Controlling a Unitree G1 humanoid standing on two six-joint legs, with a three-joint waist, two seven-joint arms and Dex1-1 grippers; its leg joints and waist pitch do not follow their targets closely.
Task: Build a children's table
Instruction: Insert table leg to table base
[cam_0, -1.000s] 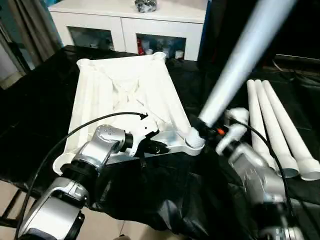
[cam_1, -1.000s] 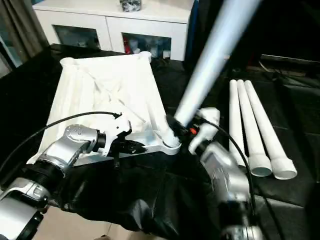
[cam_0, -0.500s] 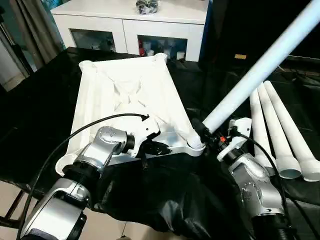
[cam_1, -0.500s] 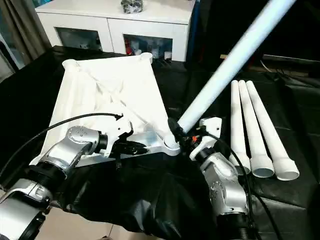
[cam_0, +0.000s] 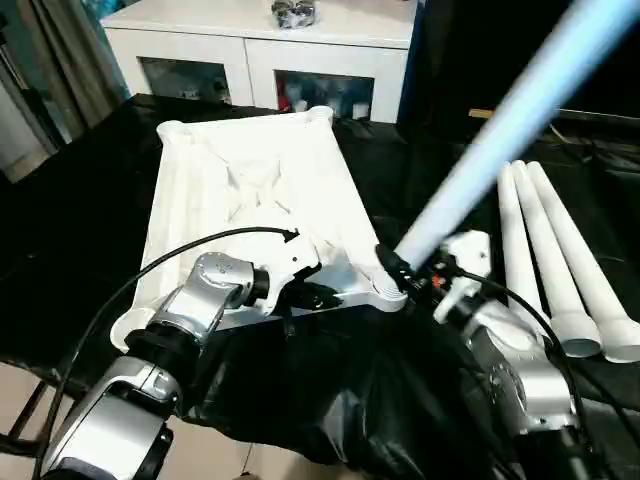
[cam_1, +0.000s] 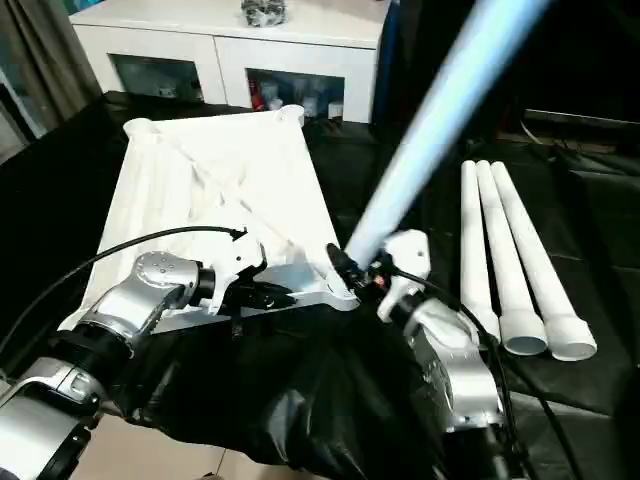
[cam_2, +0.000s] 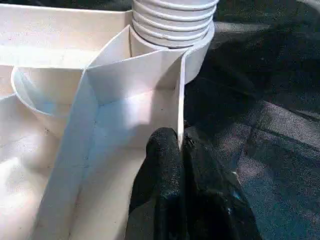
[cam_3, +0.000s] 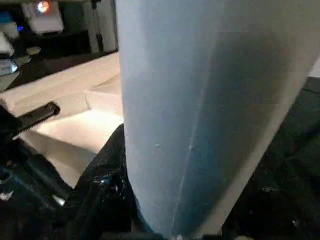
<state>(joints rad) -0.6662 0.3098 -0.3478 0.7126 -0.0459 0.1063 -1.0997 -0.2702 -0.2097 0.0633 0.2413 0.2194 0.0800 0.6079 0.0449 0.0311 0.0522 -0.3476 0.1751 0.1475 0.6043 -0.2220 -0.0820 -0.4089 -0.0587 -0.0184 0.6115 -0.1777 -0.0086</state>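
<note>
Right gripper (cam_0: 412, 278) clamps leg (cam_0: 500, 125), leaning toward 1 o'clock in corner socket (cam_0: 388, 292); left gripper (cam_2: 180, 150) pinches tabletop (cam_0: 250, 190) rim; tilt could cross-thread it.

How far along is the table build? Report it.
Done: the tabletop lies underside up. In hand: the left gripper pinches the tabletop's rim, while the right gripper holds one leg, tilted, at the near right corner socket. Left: three legs lie on the black cloth.
</note>
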